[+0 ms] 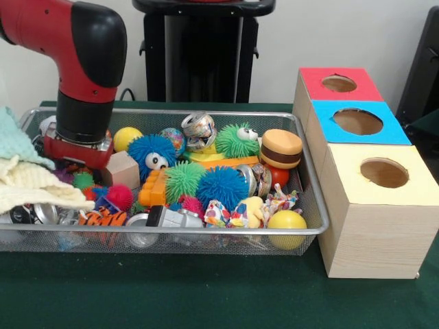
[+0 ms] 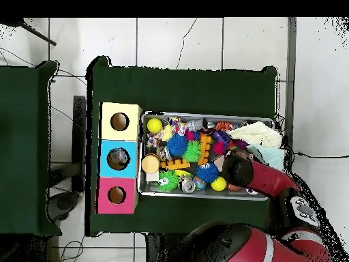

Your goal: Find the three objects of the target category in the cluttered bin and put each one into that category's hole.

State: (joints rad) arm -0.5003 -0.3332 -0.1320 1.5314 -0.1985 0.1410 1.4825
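The wire-mesh bin (image 1: 312, 205) sits on the green table, full of mixed toys; it also shows in the overhead view (image 2: 204, 114). The red and black arm comes down into the bin's left end, and its gripper end (image 1: 77, 147) is low among the toys beside a wooden block (image 1: 125, 170). The gripper's tip is hidden by the wrist. In the overhead view the arm (image 2: 240, 168) covers the bin's right part. Three wooden boxes with holes stand beside the bin: red top (image 1: 339, 83), blue top (image 1: 358, 122), yellow top (image 1: 384, 173).
The toys include a blue fuzzy ball with eyes (image 1: 152, 154), a green fuzzy one (image 1: 236, 140), a burger toy (image 1: 280, 149), an orange brick (image 1: 152, 188), yellow balls (image 1: 287, 223), and knitted cloths (image 1: 27, 181) over the bin's left edge. The black pedestal (image 1: 202, 48) stands behind.
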